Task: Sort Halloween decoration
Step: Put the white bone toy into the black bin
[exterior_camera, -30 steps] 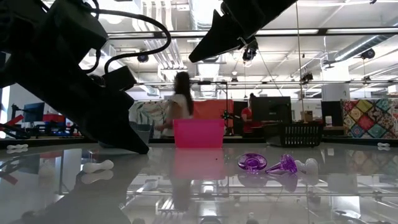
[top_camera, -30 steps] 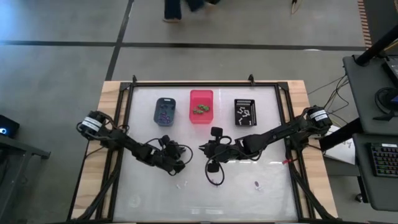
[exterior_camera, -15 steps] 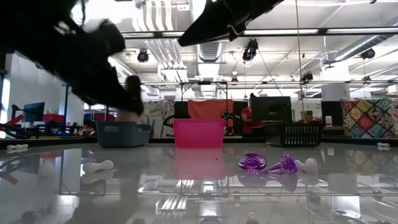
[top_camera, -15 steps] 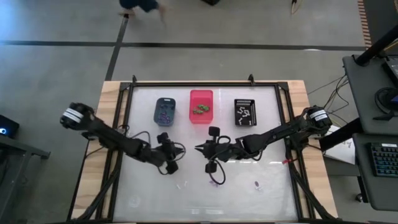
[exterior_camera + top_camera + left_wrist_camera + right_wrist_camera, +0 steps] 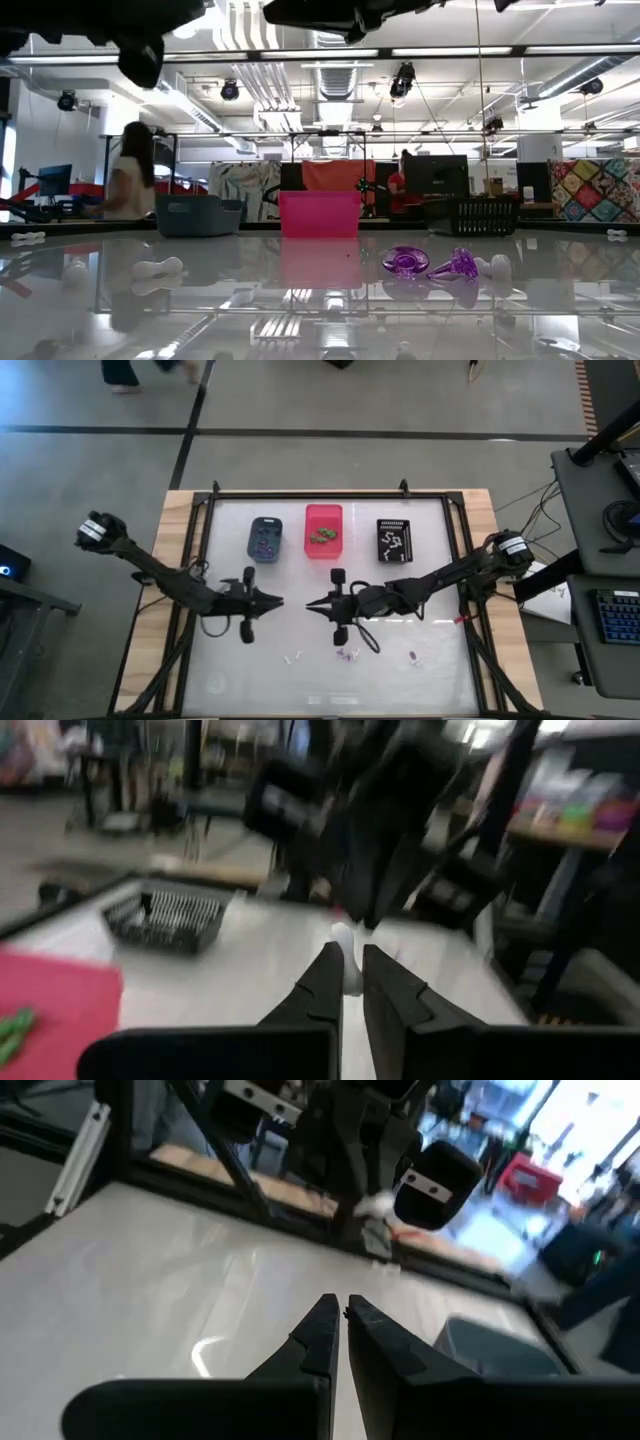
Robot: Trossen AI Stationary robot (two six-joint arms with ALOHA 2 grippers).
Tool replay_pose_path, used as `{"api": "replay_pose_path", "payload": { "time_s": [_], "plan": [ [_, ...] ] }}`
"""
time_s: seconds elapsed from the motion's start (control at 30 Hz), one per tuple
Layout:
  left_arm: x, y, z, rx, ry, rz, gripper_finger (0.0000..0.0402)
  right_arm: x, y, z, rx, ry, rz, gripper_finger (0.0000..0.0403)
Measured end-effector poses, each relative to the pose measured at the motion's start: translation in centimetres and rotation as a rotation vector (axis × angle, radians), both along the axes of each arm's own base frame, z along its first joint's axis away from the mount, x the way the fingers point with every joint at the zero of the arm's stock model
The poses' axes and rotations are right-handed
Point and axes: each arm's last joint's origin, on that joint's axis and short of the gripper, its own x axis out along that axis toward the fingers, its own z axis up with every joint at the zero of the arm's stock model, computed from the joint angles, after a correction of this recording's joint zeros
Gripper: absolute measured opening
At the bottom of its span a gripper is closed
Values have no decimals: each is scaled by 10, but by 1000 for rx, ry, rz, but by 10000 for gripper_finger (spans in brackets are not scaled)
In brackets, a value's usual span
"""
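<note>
Nearest the counter's [image 5: 440,680] front edge, a few trinkets lie unsorted: two small white ones [image 5: 294,657], a purple-and-white cluster [image 5: 348,654] just beside them, and a purple piece [image 5: 413,656] with a white one beside it off toward the right arm's side. From counter level, two purple trinkets [image 5: 430,262] sit touching, a white one beside them, and another white trinket [image 5: 157,268] lies well apart.

Above mid-counter, both arms hang clear of the surface, tips pointing at each other. The left pincer [image 5: 272,601] has its fingers together, and the wrist view shows a small pale shape right at their tips; whether that is a trinket held or something beyond, one cannot tell. The right pincer [image 5: 312,603] is likewise pressed together and looks empty.

Farthest back stand three bins in a row: the blue-grey bin [image 5: 265,550] holding purple pieces, the pink bin [image 5: 324,547] holding green, the black bin [image 5: 395,550] holding white. By the look of it, most of the sorting is done, with only those front stragglers left to carry back.
</note>
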Motion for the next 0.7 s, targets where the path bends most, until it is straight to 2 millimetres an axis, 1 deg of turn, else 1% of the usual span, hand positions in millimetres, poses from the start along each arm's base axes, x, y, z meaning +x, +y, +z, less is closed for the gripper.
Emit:
{"api": "replay_pose_path", "payload": {
  "time_s": [0.07,0.13,0.3,0.47,0.7],
  "plan": [
    [-5,0,-3,-13,-51,-12,0,-3,-1,-4,-20,-21,5,17],
    [-9,2,-11,-22,-64,-16,0,-4,-1,-8,-24,-33,6,17],
    [-10,2,-22,-36,-67,-15,0,-5,-3,-10,-29,-31,0,17],
    [-8,1,-21,-20,-105,-12,0,-5,-3,-10,-30,-25,0,17],
    [-7,0,-17,-43,-177,-9,0,-5,-3,-10,-31,-25,0,17]
  ]
}}
